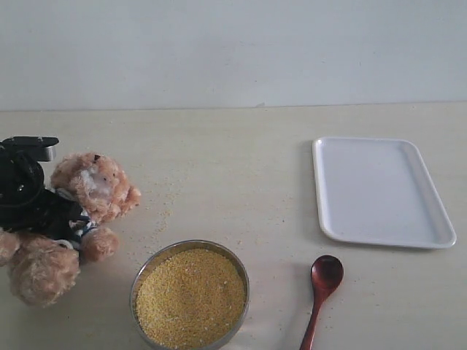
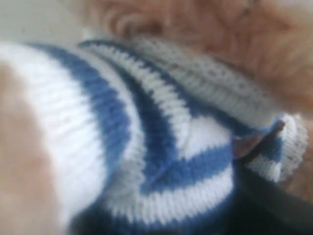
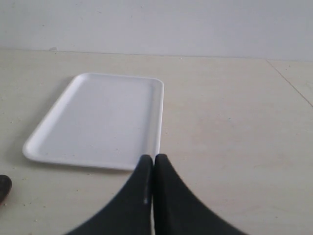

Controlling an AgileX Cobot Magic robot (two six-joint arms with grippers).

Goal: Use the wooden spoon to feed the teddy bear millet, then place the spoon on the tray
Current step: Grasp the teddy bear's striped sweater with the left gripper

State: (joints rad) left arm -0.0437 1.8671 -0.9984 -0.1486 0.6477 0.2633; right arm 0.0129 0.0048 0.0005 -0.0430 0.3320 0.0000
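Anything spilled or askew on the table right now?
Yes: loose millet grains lie scattered on the table between the teddy bear and the metal bowl. The bear looks tilted, not upright. The wooden spoon lies flat beside the tray; nothing odd there.

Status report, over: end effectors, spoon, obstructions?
Left end effector on teddy bear, at striped shirt, grip unclear. Right end effector shut, empty. Wooden spoon lying on table between millet and tray, untouched. Nothing blocks it.
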